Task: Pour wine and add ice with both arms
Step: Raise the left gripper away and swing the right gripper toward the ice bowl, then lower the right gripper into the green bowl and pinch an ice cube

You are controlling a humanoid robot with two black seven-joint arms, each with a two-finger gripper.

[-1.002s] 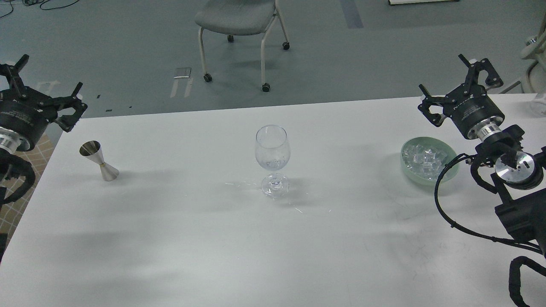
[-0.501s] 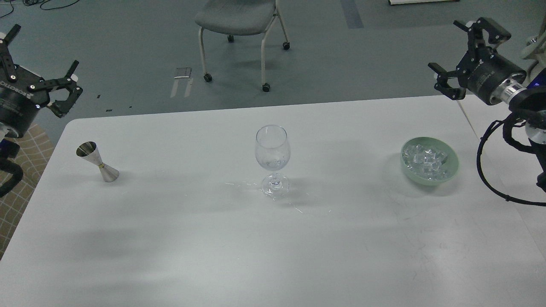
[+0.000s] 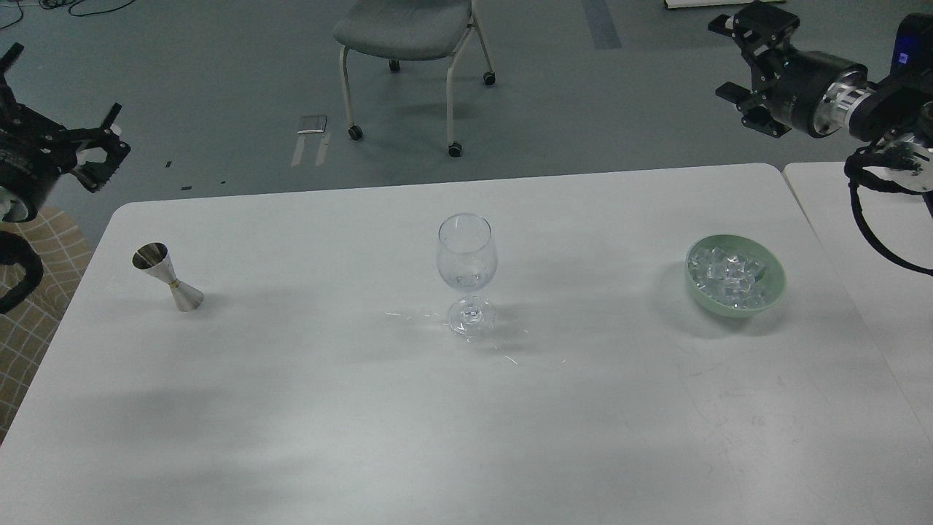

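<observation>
A clear stemmed glass (image 3: 466,271) stands upright at the middle of the white table (image 3: 364,423). A steel jigger (image 3: 168,278) stands at the left. A pale green bowl (image 3: 774,278) at the right holds several clear ice cubes (image 3: 727,275). My left gripper (image 3: 62,109) is open and empty, raised beyond the table's far left corner, above and left of the jigger. My right gripper (image 3: 740,62) is open and empty, raised high beyond the far right edge, well above the bowl.
A grey wheeled chair (image 3: 408,44) stands on the floor beyond the table. A second white table (image 3: 867,240) adjoins at the right. A checked tan surface (image 3: 29,321) lies off the left edge.
Both arms have risen and pulled back from the table. The right gripper moved up from beside the bowl to high at the upper right; the left moved up and left. The objects stayed put.
</observation>
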